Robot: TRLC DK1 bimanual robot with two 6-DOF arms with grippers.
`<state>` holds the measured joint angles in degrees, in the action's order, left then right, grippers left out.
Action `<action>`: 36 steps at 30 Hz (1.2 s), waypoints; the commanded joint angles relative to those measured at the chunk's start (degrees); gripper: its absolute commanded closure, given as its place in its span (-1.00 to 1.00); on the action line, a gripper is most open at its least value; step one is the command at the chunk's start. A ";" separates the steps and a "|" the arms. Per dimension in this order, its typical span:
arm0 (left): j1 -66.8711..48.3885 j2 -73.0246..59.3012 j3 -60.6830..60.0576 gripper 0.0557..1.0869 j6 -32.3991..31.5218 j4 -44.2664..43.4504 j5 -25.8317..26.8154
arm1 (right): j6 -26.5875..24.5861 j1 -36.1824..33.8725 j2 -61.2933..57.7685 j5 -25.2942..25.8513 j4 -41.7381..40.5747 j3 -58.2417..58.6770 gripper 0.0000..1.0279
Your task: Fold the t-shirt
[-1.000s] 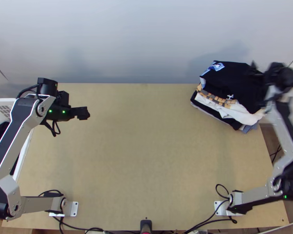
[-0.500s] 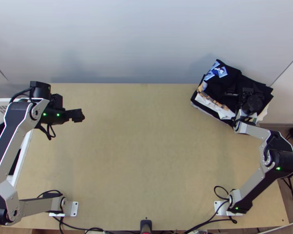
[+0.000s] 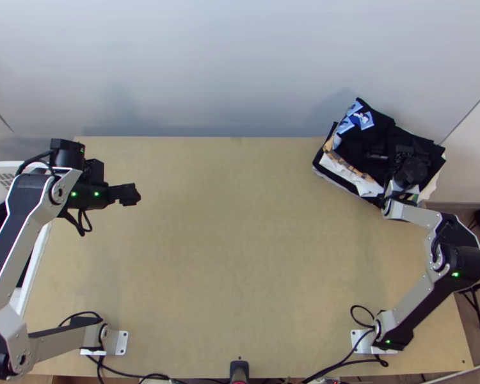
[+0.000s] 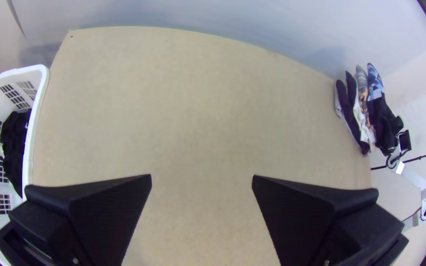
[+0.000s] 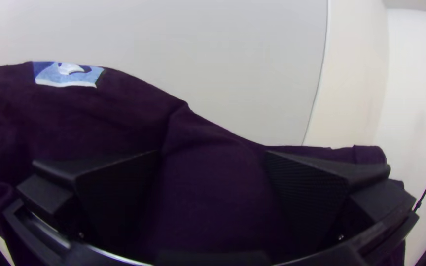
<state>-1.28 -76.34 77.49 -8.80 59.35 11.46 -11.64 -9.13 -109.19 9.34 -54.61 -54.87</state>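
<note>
Right gripper (image 3: 379, 156) swung over printed t-shirt (image 5: 208, 148), left gripper (image 3: 135, 194) opposite, both gaping, seemingly empty

Smooth, matt wood is seen on the counter (image 3: 240, 256), matt, creased cloth on the uppermost garment (image 5: 213, 197), smooth plastic on the basket (image 4: 34, 118), satin-finished metal on the arm links (image 3: 413, 297).

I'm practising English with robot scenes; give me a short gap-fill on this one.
The basket is coloured ____.
The pile of clothes sits at the far ____ corner of the table.
The right gripper is at the ____, not the basket.
The left gripper has its fingers ____.
Missing words: white; right; pile; open.
</note>
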 commanded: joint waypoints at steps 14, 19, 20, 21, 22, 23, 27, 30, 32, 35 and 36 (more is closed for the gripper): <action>1.98 3.56 -0.24 -0.92 0.54 -0.20 0.14 | 5.13 10.27 11.28 4.81 13.48 -27.83 -0.89; 2.60 3.83 0.29 -0.92 0.36 -0.29 0.14 | 6.54 14.14 0.47 5.07 12.42 -30.65 -0.89; 2.68 3.83 0.29 -0.92 0.27 -0.29 0.14 | 6.28 14.40 -2.17 5.07 11.81 -30.56 -0.89; 2.68 3.91 0.11 -0.92 0.18 -0.29 0.14 | 6.19 14.40 -4.72 5.07 10.93 -30.29 -0.89; 2.68 4.00 -0.06 -0.92 0.18 -0.29 0.14 | 5.93 14.40 -7.18 5.07 10.31 -29.85 -0.89; 2.77 4.00 -0.24 -0.92 0.18 -0.29 0.14 | 5.22 14.40 -9.73 5.07 9.35 -29.24 -0.90; 3.04 4.09 -1.91 -0.92 0.01 -0.38 0.14 | 5.05 13.43 -16.32 5.16 4.86 -25.37 -0.90; 3.04 3.83 -2.79 -0.92 -0.34 -0.73 0.14 | 4.87 13.26 -19.22 5.25 0.73 -21.94 -0.90; 2.95 3.74 -3.14 -0.92 -0.43 -0.73 0.14 | 4.96 13.26 -20.72 5.33 -1.29 -20.71 -0.89; 3.04 3.74 -3.40 -0.92 -0.61 -0.82 0.14 | 5.31 12.90 -20.72 5.42 -1.38 -20.71 -0.89; 3.04 3.74 -3.58 -0.92 -0.78 -0.99 0.14 | 5.31 12.90 -20.72 5.42 -1.38 -20.71 -0.89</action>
<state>1.63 -72.49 75.02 -8.99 58.74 11.73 -6.87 4.01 -125.58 14.46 -54.19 -77.87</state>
